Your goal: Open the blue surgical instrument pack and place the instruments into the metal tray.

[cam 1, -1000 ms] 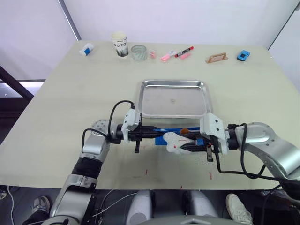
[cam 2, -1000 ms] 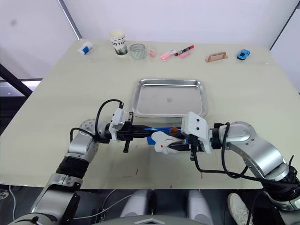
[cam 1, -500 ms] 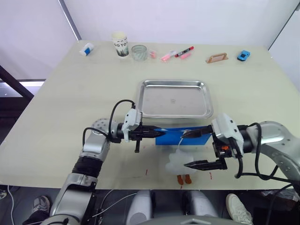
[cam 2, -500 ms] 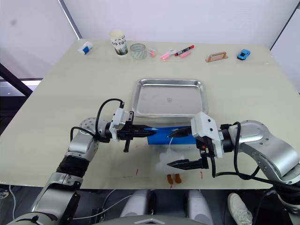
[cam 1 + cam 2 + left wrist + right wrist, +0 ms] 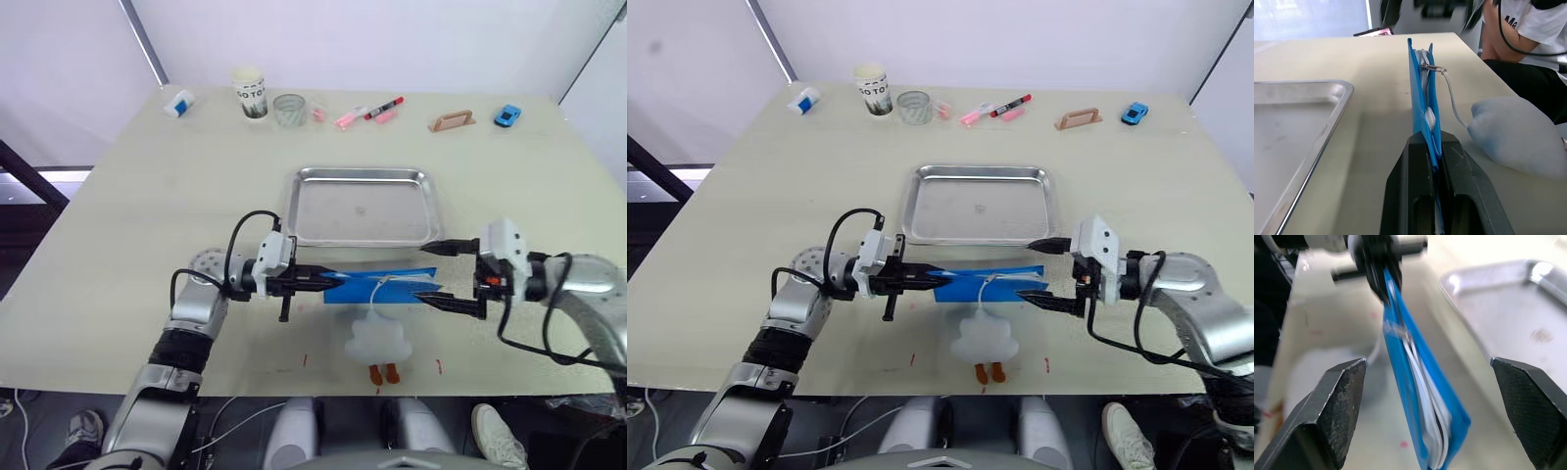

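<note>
The blue surgical instrument pack (image 5: 387, 286) stands on its long edge just in front of the metal tray (image 5: 362, 173). My left gripper (image 5: 326, 279) is shut on the pack's left end, as the left wrist view shows (image 5: 1432, 147). A white cloud-shaped plush charm (image 5: 378, 339) lies on the table, tied by a cord to the zip pull (image 5: 1432, 67). My right gripper (image 5: 448, 274) is open wide at the pack's right end and holds nothing. At that end pale lining shows between the blue sides (image 5: 1425, 416). The instruments are hidden from view.
Along the far edge stand a paper cup (image 5: 250, 91), a glass (image 5: 290, 109), pink and red markers (image 5: 370, 113), a wooden holder (image 5: 453, 120), a blue toy car (image 5: 507, 115) and a small white-blue item (image 5: 179, 102). Two small orange pieces (image 5: 383, 372) lie near the front edge.
My right gripper has let go of the white charm, opened wide and moved right to the pack's right end. The charm now lies on the table. The left gripper keeps its hold.
</note>
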Robot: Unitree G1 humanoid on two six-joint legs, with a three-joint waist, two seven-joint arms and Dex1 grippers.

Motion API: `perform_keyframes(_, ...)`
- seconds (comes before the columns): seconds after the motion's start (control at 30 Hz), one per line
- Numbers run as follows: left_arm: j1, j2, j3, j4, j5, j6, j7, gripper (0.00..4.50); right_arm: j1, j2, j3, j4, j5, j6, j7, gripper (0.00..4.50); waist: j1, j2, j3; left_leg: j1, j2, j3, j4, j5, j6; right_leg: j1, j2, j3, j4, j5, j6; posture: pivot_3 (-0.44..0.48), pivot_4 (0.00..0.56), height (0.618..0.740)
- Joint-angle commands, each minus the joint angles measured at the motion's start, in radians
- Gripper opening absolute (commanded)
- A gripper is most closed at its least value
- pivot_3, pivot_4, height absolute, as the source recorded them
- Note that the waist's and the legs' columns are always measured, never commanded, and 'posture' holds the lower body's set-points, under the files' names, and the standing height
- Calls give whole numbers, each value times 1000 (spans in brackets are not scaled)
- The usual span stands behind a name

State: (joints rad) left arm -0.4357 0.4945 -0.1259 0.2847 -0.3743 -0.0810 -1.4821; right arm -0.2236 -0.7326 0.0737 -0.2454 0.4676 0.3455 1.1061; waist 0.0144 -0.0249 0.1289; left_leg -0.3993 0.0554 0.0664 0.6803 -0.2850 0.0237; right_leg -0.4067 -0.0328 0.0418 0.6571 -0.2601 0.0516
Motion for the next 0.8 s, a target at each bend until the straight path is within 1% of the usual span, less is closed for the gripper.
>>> perform_keyframes(0.03,-3,14,-5,-23,5,8,-9,0,-23,28,-18,80,12,-84,68,4301,-1,0,0,0,0,0,0,0,0,0,0,0,0,0,0,0,150,740)
perform_keyframes(0.13,-2,21,-3,-37,2,17,-6,0,-28,58,-38,122,57,-96,114,4301,-1,0,0,0,0,0,0,0,0,0,0,0,0,0,0,0,150,740)
perform_keyframes(0.33,13,34,0,-82,-7,49,3,0,-33,62,-41,122,68,-98,143,4301,-2,0,0,0,0,0,0,0,0,0,0,0,0,0,0,0,150,740)
perform_keyframes(0.57,12,38,3,-95,-11,66,2,0,-57,70,-30,143,51,-104,141,4301,-2,0,0,0,0,0,0,0,0,0,0,0,0,0,0,0,150,740)
perform_keyframes(0.8,5,35,-1,-82,-7,66,-2,0,-52,75,-16,158,18,-120,136,4301,-1,0,0,0,0,1,0,0,0,0,0,0,0,0,0,0,150,740)
